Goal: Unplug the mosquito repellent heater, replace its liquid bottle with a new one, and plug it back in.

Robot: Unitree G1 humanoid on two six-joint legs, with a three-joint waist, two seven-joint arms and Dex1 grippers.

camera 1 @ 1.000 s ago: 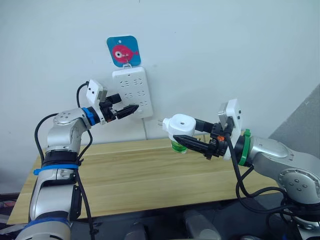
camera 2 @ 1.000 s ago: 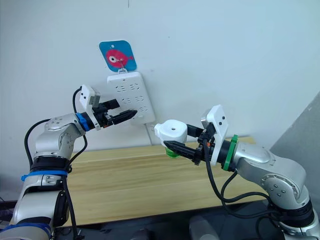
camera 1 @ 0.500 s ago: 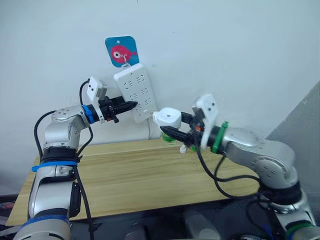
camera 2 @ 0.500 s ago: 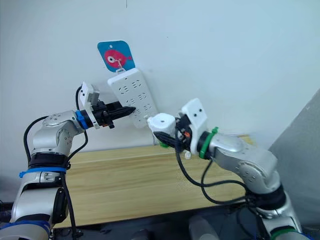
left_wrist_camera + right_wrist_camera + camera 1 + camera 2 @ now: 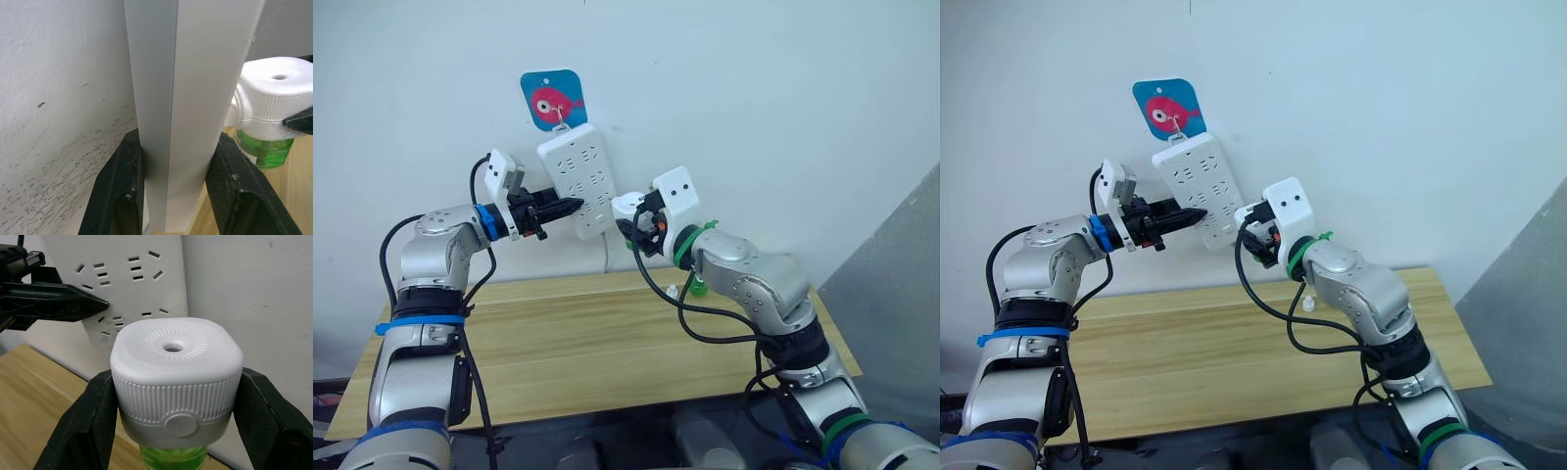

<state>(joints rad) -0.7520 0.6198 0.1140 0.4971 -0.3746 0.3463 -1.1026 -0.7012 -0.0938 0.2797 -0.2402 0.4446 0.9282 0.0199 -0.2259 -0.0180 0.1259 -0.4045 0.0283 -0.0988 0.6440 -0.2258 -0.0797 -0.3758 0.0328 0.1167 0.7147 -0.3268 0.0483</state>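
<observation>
The white mosquito repellent heater (image 5: 176, 357), with a green liquid bottle (image 5: 173, 459) under it, sits clamped between the black fingers (image 5: 83, 431) of my right gripper (image 5: 176, 382). In the head views the heater (image 5: 626, 206) hovers right beside the lower right edge of the tilted white wall power strip (image 5: 578, 181). My left gripper (image 5: 563, 208) is shut on the strip's side edge (image 5: 171, 98), one finger (image 5: 122, 196) on each face. The heater (image 5: 274, 98) and its bottle (image 5: 264, 149) also show beyond the strip in the left wrist view. The prongs are hidden.
The strip hangs from a blue hook plate with a red fish (image 5: 553, 100) on the white wall, its cable (image 5: 605, 257) dropping behind the wooden table (image 5: 558, 343). A small white piece (image 5: 673, 291) and something green (image 5: 699, 286) lie on the table under my right forearm.
My right arm has carried the heater down and to the left, from over the table to beside the strip. The strip tilted and my left gripper closed in on its edge.
</observation>
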